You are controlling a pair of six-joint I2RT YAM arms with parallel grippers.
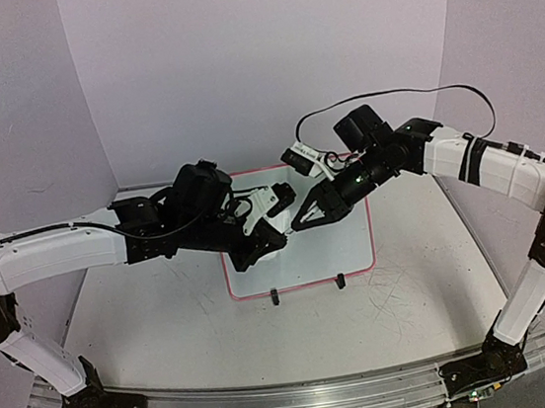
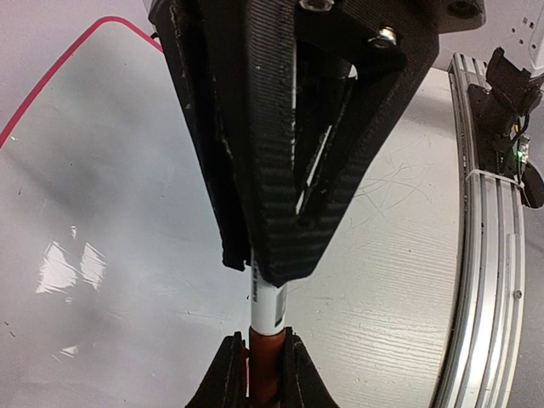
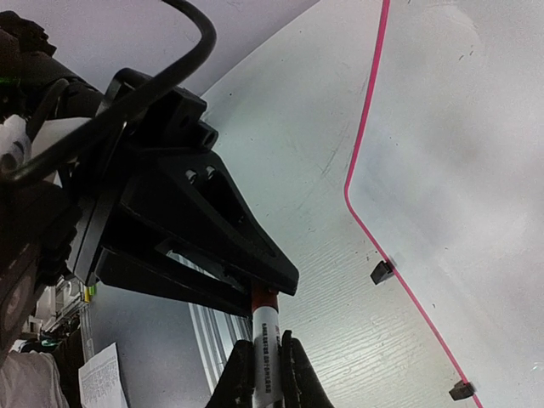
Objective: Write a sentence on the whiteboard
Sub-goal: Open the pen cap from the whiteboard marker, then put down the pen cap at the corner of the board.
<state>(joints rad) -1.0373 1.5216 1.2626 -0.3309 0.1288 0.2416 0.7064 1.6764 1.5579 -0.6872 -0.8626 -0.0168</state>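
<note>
The whiteboard (image 1: 342, 245), glossy white with a pink frame, stands propped up at mid-table; it also fills the left of the left wrist view (image 2: 102, 212) and the right of the right wrist view (image 3: 459, 170). No sentence shows on the parts of the board I can see. Both grippers meet tip to tip above its left half, on one marker (image 2: 266, 306). My left gripper (image 2: 263, 350) is shut on the marker's red cap (image 2: 265, 367). My right gripper (image 3: 266, 347) is shut on the white barrel (image 3: 265, 333). From above, the left gripper (image 1: 274, 236) and right gripper (image 1: 301, 224) partly hide the marker.
Two black clip feet (image 1: 275, 297) (image 1: 340, 280) sit on the board's near edge. The scuffed white tabletop (image 1: 413, 296) surrounds it. An aluminium rail (image 1: 276, 398) runs along the near edge with both arm bases. Lavender walls close the back and sides.
</note>
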